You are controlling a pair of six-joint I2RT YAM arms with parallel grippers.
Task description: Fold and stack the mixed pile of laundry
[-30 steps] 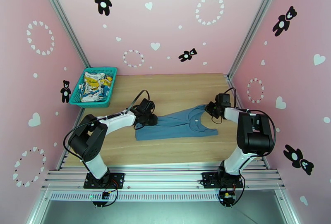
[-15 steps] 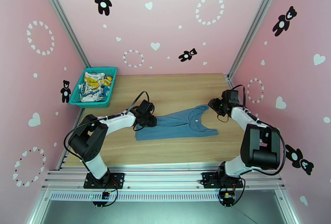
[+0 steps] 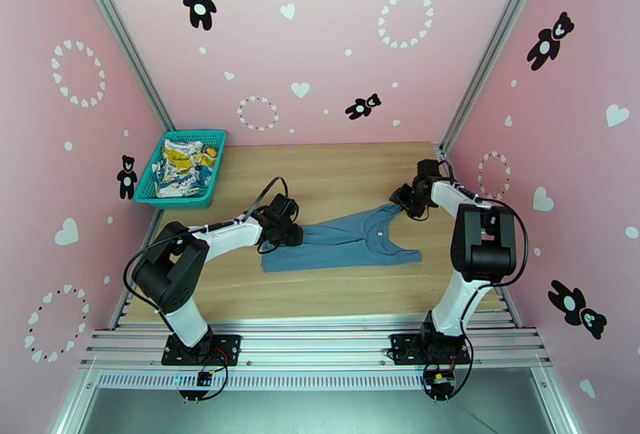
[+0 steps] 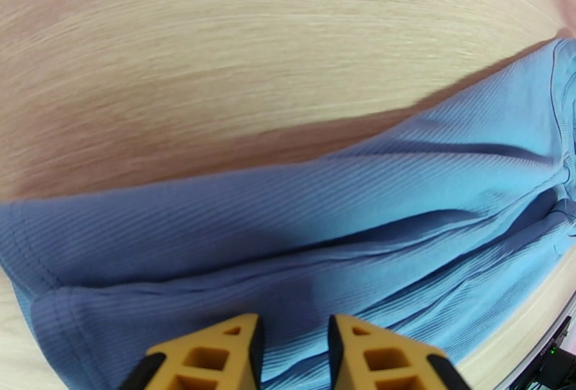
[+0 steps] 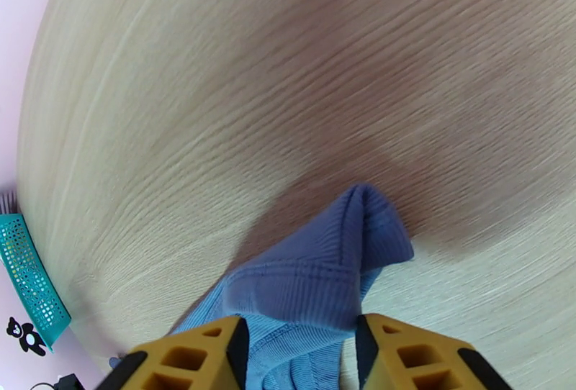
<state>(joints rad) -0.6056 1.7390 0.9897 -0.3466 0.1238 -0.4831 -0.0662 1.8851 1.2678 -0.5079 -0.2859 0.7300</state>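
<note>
The dusty-blue tank top lies spread across the middle of the wooden table. My left gripper rests on its left hem; in the left wrist view the fingers are apart over the ribbed blue cloth. At the garment's far right strap sits my right gripper. Seen from the right wrist, its jaws stand apart with the peaked strap between them. The white cloth with yellow-and-blue print lies crumpled in the basket.
The teal mesh basket stands at the table's far left corner, and its edge shows in the right wrist view. Pink walls close in the left, back and right sides. Bare wood lies behind and in front of the tank top.
My right gripper opened, swung out toward the right wall, then came back to the far strap of the tank top. The left arm and the garment's left side have stayed put.
</note>
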